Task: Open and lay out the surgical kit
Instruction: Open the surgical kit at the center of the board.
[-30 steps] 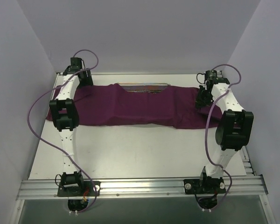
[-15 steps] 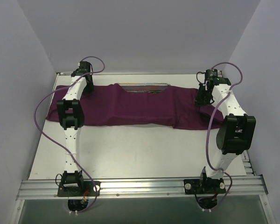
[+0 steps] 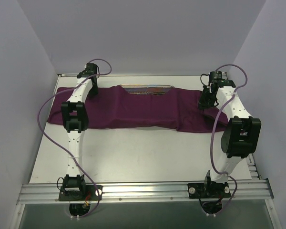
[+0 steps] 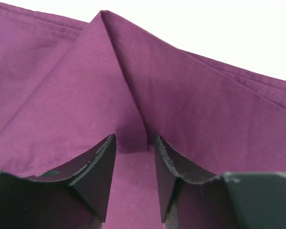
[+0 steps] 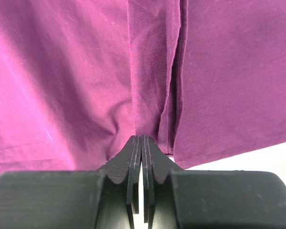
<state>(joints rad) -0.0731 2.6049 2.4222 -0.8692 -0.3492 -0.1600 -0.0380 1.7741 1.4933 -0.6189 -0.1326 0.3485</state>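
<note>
Purple cloth wrap [image 3: 133,109]: lies spread across far side of worktop [image 3: 143,152], covers wire-mesh tray [image 3: 148,88] except far rim. Left hand [image 4: 135,139]: sits parted astride raised fold at left end, clamps nothing. Right hand [image 5: 141,140]: pinches fold at right end, fully closed.

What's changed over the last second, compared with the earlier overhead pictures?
The left gripper moved toward the far edge and slightly right, and the left end of the purple cloth wrap lies much as before. Its jaws stand open astride a fold. Almost unmoved: the right gripper, now shut on the cloth's right end, and the wire-mesh tray.
</note>
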